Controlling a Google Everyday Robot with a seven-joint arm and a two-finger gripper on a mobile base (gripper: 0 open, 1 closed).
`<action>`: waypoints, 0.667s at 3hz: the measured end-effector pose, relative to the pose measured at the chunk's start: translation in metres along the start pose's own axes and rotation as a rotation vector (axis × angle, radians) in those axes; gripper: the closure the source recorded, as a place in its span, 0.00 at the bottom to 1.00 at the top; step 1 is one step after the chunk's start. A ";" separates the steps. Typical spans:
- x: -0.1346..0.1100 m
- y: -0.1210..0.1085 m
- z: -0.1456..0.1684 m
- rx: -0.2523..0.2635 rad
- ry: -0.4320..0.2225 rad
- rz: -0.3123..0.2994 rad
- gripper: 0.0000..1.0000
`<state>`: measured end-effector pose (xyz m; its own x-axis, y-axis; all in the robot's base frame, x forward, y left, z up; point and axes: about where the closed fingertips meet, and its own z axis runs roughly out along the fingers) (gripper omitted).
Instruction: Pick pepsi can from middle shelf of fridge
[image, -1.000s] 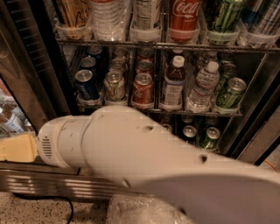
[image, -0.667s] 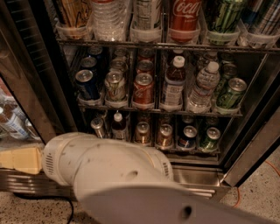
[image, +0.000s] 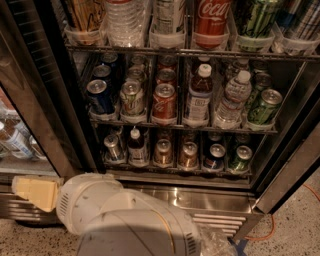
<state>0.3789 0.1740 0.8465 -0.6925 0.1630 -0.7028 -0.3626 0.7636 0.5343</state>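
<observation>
The pepsi can (image: 100, 96) is dark blue with a silver top. It stands upright at the front of the leftmost lane of the middle shelf (image: 200, 128), with more blue cans behind it. The fridge (image: 200, 199) is open in front of me. My white arm fills the bottom of the view. My gripper (image: 35, 192) shows as a yellowish piece at the lower left, in front of the fridge's base and well below and left of the pepsi can. It touches nothing on the shelves.
A green-and-white can (image: 131, 97) and a red cola can (image: 164, 102) stand right of the pepsi can, then small bottles (image: 197, 95) and a green can (image: 263, 106). Mostly cans (image: 210, 20) fill the rack above. The glass door (image: 30, 125) stands open at left.
My arm has dropped lower and drawn back toward the bottom left, uncovering the bottom shelf of cans and the fridge's steel base. The cans have not moved.
</observation>
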 end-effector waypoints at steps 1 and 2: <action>0.001 -0.002 -0.001 0.010 -0.004 0.008 0.00; -0.001 0.000 0.005 -0.004 -0.021 0.037 0.00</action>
<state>0.3825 0.1772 0.8453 -0.6924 0.2045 -0.6919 -0.3391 0.7543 0.5622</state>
